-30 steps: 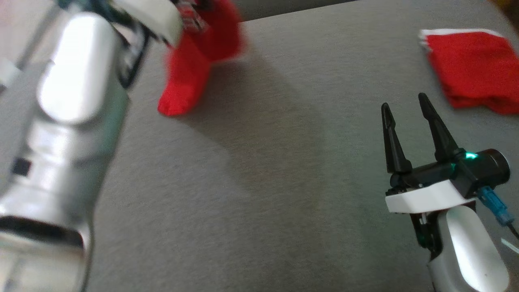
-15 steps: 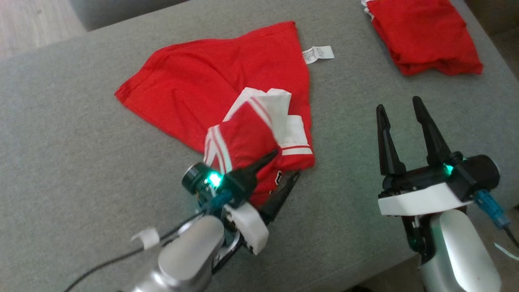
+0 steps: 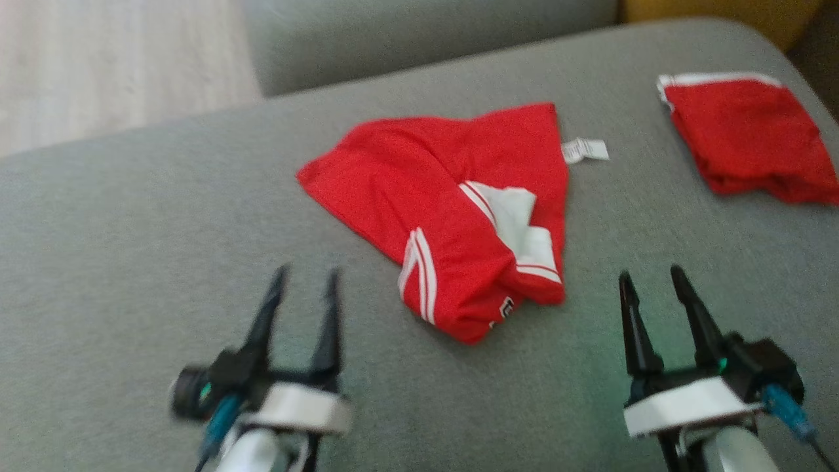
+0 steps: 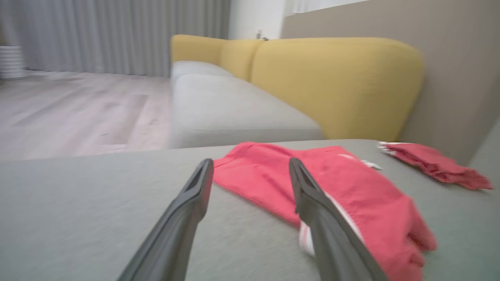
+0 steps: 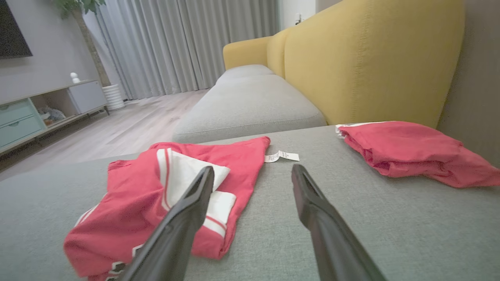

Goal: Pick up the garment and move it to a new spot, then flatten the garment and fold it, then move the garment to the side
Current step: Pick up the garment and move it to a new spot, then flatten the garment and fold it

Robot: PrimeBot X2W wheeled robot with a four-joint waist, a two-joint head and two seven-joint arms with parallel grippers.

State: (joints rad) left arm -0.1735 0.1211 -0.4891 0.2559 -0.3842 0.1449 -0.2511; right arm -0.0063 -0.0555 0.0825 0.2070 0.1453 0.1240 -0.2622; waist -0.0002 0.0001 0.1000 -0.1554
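Jaws of left gripper [image 3: 308, 270] and right gripper [image 3: 649, 271] both spread wide, empty. Garment [image 3: 459, 216] lies bunched on sofa seat [image 3: 131, 262] between them, slightly farther out, long axis slanting far-left. Neither arm clearly nearer; you reach inward from both.

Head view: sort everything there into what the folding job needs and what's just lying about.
Belongs to the job:
crumpled red garment, unfolded on the grey cushion
left gripper, open, empty
right gripper, open, empty

Just lying about:
folded red garment, at the cushion's far right
wooden floor beyond
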